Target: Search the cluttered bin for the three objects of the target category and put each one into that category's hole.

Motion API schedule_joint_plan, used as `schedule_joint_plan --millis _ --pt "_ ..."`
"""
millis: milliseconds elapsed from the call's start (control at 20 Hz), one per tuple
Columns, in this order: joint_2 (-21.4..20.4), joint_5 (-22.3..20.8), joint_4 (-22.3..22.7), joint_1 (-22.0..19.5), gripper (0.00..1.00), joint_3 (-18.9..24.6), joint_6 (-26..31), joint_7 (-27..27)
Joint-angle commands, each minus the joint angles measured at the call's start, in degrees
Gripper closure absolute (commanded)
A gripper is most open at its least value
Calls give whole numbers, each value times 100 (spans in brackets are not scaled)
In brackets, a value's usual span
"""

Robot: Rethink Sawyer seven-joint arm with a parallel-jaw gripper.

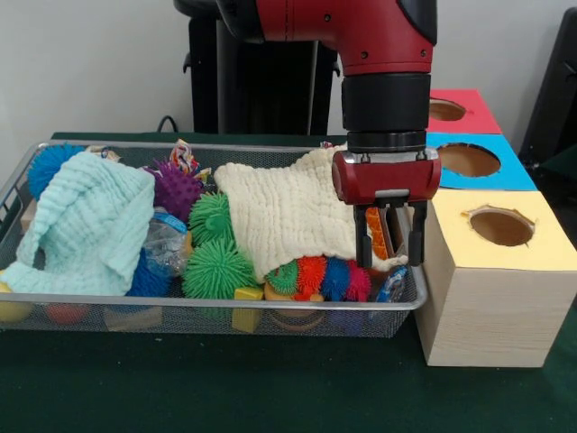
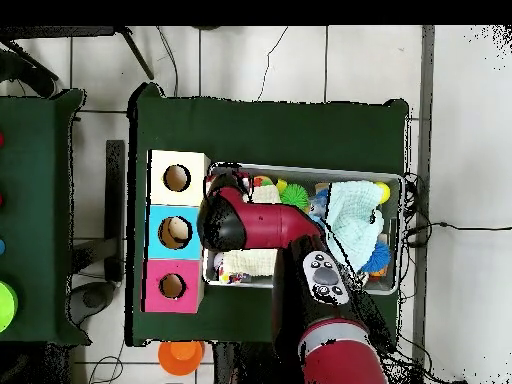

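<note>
The wire-mesh bin [image 1: 27, 171] is full of clutter. A crushed clear bottle with a blue label [image 1: 167, 242] lies between the mint cloth [image 1: 86, 225] and a green spiky ball [image 1: 216, 268]. A bit of clear plastic with blue [image 1: 392, 285] shows at the bin's front right corner. My gripper [image 1: 389, 239] hangs over the bin's right end, at the edge of the cream cloth [image 1: 293, 212]. Its jaws stand apart, and a narrow orange and white thing shows in the gap, not gripped. In the overhead view the arm hides the gripper.
Three wooden boxes with holes stand beside the bin: yellow top [image 1: 500, 225], blue top [image 1: 469, 160], red top [image 1: 448, 110]. They also show in the overhead view [image 2: 177, 178]. Purple [image 1: 176, 188] and blue [image 1: 50, 167] spiky balls and a many-coloured spiky toy [image 1: 320, 278] lie in the bin.
</note>
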Motion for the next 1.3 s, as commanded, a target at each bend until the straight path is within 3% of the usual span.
schedule_joint_plan --millis 50,1300 --pt "323 -236 -284 2 0 321 -225 633" --pt "839 -185 -659 219 0 131 -203 591"
